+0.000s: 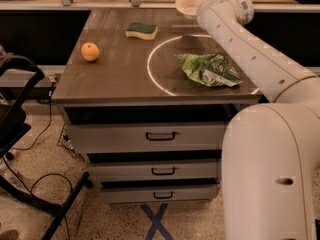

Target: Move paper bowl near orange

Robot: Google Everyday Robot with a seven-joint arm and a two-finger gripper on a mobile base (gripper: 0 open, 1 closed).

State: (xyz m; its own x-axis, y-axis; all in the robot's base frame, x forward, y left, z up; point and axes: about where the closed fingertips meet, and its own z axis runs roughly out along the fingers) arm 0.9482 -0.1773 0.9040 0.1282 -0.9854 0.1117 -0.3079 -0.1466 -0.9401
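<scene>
The paper bowl (189, 3) is white and shallow and hangs above the table's far edge, at the end of my arm. Its shadow falls on the tabletop below it. My gripper (204, 6) is at the bowl's right rim, mostly hidden by the white wrist, and is shut on the bowl. The orange (90, 51) sits on the table near the left edge, far to the left of the bowl and nearer the camera.
A yellow sponge with a green top (141, 31) lies at the far middle of the table. A green and white snack bag (209, 69) lies at the right, inside a white circle marking (150, 69). The table (115, 84) has drawers below. A black stand (20, 129) is on the left.
</scene>
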